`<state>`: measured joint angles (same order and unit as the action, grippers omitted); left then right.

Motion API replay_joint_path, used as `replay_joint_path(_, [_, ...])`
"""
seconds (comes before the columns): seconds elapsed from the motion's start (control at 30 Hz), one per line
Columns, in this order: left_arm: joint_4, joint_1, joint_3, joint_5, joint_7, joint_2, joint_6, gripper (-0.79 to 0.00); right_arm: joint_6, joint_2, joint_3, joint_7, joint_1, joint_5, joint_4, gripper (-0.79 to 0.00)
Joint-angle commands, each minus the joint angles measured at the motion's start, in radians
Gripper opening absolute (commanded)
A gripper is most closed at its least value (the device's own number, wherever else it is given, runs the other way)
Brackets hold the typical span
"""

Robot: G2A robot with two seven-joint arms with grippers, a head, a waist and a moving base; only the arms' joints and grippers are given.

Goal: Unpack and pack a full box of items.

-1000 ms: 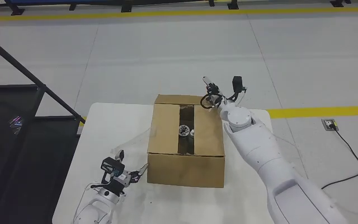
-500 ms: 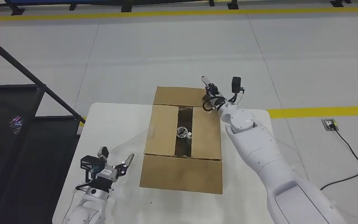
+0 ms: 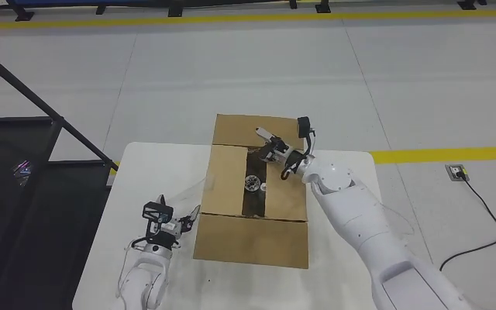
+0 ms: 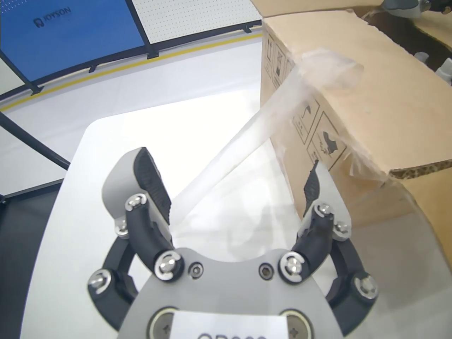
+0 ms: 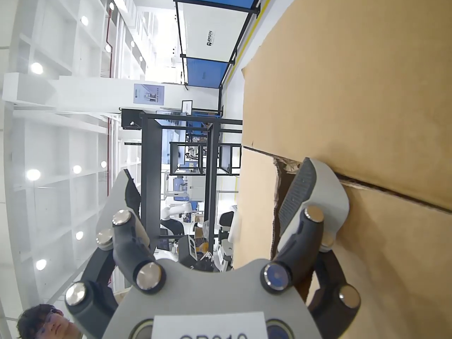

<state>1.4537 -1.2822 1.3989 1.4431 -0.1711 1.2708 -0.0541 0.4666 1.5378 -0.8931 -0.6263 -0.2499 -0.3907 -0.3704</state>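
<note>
The cardboard box [image 3: 225, 178] stands mid-table with its near flap [image 3: 252, 242] and far flap [image 3: 240, 128] folded outward. A dark slot between the two long flaps shows a round silvery item [image 3: 253, 183] and a small white cap. My right gripper [image 3: 285, 133] is open over the far end of the box. In the right wrist view, one finger [image 5: 310, 188] rests against the seam between flaps. My left gripper [image 3: 178, 208] is open above the table, just off the box's near left corner. A strip of clear tape [image 4: 247, 135] hangs from the box [image 4: 353, 107] down between its fingers.
The white table [image 3: 155, 170] has bare room to the left of the box and a narrower strip to the right. Its back edge lies close to the box. A black frame [image 3: 46, 116] stands off the table's left side.
The near and far flaps have swung outward. My right gripper came from beyond the box's far right corner to over its far end. My left gripper drew back, then returned toward the box.
</note>
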Motion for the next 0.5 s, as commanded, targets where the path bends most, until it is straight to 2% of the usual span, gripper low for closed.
replay_joint_path(0.0, [-0.005, 0.004, -0.009, 0.004, -0.005, 0.001, -0.006, 0.0, -0.001, 0.0, 0.001, -0.001, -0.004, 0.002, -0.004, 0.0])
replay_joint_path(0.17, [-0.006, -0.002, -0.02, 0.013, -0.018, 0.002, -0.017, 0.0, 0.02, -0.026, -0.026, -0.169, -0.055, -0.007, -0.083, 0.0])
replay_joint_path(0.33, [-0.003, -0.009, -0.021, 0.018, -0.024, 0.002, -0.017, 0.0, -0.01, -0.058, -0.057, -0.32, -0.085, 0.005, -0.163, 0.0])
replay_joint_path(0.47, [0.003, -0.017, -0.019, 0.012, -0.029, 0.002, -0.014, 0.0, -0.063, -0.074, -0.064, -0.327, -0.111, 0.055, -0.228, 0.0])
